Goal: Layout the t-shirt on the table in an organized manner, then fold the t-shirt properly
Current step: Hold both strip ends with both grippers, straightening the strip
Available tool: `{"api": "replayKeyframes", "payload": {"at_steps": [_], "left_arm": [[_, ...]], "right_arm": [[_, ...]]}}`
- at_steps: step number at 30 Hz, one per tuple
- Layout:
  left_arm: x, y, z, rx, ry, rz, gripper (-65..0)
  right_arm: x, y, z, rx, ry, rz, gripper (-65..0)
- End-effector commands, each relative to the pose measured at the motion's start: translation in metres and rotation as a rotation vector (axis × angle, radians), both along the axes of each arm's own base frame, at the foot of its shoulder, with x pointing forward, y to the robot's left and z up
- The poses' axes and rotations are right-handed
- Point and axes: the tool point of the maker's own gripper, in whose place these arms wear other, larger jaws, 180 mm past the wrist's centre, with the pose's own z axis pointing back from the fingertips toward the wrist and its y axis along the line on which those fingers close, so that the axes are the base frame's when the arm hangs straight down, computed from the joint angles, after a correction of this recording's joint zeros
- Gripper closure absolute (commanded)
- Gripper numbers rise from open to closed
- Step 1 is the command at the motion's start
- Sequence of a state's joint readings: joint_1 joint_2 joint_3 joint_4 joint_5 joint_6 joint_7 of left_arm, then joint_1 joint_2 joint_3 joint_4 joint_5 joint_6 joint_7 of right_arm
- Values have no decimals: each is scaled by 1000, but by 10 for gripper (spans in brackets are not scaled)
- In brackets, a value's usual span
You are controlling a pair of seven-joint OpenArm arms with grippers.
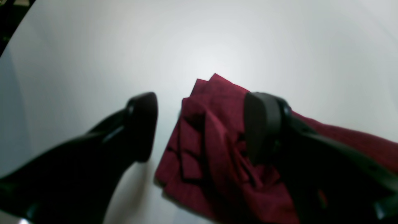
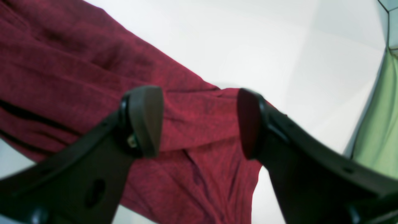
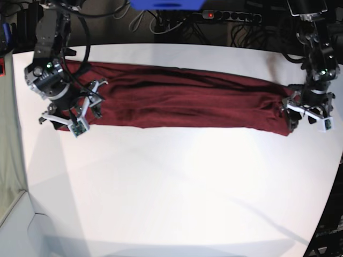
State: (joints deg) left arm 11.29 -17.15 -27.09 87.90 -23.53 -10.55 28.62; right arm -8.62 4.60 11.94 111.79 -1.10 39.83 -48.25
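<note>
The dark red t-shirt (image 3: pixel 187 96) lies stretched into a long wrinkled band across the far half of the white table (image 3: pixel 177 187). At its end on the left of the base view, my right gripper (image 3: pixel 72 115) hovers over it. The right wrist view shows that gripper (image 2: pixel 197 123) open, with the shirt (image 2: pixel 77 62) lying loose below its fingers. My left gripper (image 3: pixel 303 115) is at the other end. In the left wrist view it (image 1: pixel 200 124) stands open over the bunched shirt end (image 1: pixel 214 93), one finger (image 1: pixel 261 124) above the cloth and the other (image 1: pixel 141 124) above bare table.
A green surface (image 2: pixel 379 124) lies past the table's edge beside the right arm; the base view shows it as an olive strip (image 3: pixel 10 134). Cables and a power strip (image 3: pixel 230 16) run behind the far edge. The table's dark corner (image 1: pixel 12 25) shows at upper left.
</note>
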Motion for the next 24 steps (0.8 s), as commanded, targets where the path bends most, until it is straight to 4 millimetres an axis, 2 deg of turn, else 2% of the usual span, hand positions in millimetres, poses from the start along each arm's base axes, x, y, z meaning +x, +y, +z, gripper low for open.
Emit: {"api": "replayKeyframes", "payload": {"at_steps": [1, 9, 14, 17, 20, 24], "left_arm": [[3, 7, 13, 24, -39, -6, -421], [1, -2, 0, 1, -18, -87, -435], [-4, 5, 4, -5, -40, -88, -614], [-6, 15, 8, -4, -54, -69, -618], [-12, 21, -12, -36, -12, -42, -618], [-9, 28, -26, -67, -31, -2, -618]], "right_arm": [[6, 1, 11, 8, -43, 12, -382], [6, 6, 10, 19, -40, 11, -382], [6, 8, 10, 27, -40, 10, -382], [5, 8, 9, 28, -38, 10, -382], [5, 8, 9, 30, -38, 9, -382], [5, 8, 9, 30, -38, 9, -382]]}}
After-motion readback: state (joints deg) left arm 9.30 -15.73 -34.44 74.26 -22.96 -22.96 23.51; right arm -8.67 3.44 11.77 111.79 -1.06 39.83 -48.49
